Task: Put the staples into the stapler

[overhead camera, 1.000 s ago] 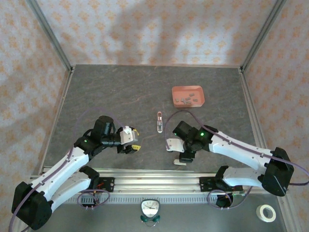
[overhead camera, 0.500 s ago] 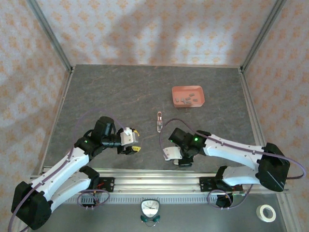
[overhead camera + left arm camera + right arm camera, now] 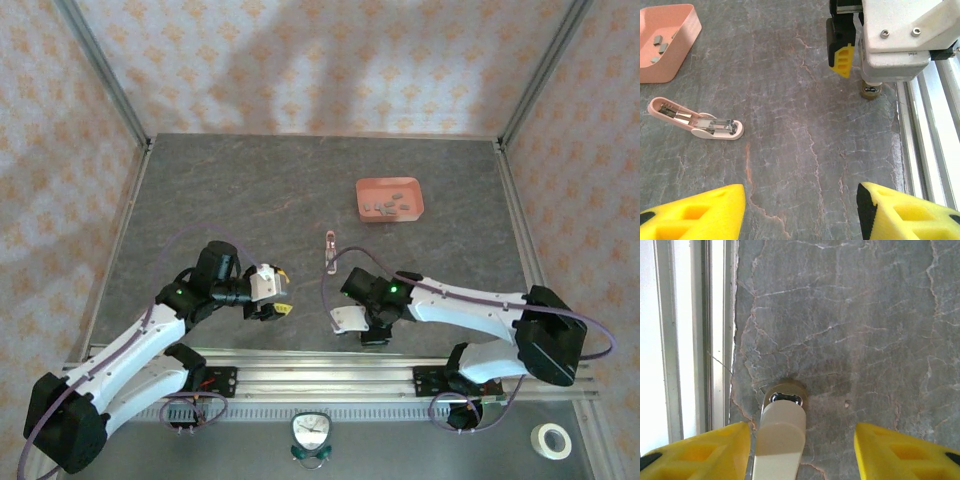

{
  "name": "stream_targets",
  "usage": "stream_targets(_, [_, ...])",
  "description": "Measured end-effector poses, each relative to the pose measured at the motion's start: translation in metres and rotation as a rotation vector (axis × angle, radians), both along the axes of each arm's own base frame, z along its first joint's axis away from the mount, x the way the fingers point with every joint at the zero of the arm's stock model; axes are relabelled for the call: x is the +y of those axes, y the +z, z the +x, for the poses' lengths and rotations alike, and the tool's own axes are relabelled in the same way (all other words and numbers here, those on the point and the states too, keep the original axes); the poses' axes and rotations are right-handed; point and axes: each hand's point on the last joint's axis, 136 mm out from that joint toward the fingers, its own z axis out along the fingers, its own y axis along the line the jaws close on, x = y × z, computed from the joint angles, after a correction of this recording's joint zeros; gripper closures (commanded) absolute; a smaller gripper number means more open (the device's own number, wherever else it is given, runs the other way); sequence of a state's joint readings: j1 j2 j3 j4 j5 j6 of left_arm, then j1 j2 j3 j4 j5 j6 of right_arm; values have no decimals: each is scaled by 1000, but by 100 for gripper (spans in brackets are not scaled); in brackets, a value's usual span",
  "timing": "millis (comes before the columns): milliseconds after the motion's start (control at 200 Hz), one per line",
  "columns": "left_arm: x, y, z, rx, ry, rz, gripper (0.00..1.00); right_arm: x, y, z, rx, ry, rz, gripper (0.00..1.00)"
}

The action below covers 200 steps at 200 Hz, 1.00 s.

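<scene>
Left gripper [image 3: 801,195] half open, empty; right gripper [image 3: 801,432] half open, pale bar [image 3: 780,437] unclamped. Reaching past the stapler [image 3: 695,122] for staples [image 3: 390,208], you may knock it.

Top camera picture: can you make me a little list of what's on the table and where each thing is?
stapler: flipped open, lying in the middle of the table
tray: pink, behind and right of the stapler
staples: several grey strips, all inside the tray
left tool: open, empty, nearer and left of the stapler
right tool: fingers apart, low over the table's near edge
</scene>
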<state>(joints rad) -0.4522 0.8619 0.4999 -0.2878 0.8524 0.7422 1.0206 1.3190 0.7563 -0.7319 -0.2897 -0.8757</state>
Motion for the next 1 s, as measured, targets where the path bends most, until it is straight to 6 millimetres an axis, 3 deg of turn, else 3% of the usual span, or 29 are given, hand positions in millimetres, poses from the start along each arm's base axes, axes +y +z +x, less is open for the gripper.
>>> stream_targets(205, [0, -1, 0, 5, -2, 0, 39, -1, -6, -2, 23, -9, -19, 47])
stream_targets(756, [-2, -1, -2, 5, -9, -1, 39, 1, -13, -2, 35, -68, -2, 77])
stream_targets(876, [-2, -1, -2, 8, -7, -1, 38, 5, -3, 1, 9, -75, 44, 82])
stream_targets(1001, [-2, -1, -2, 14, -4, -3, 38, 19, 23, 9, -54, -85, 163, 85])
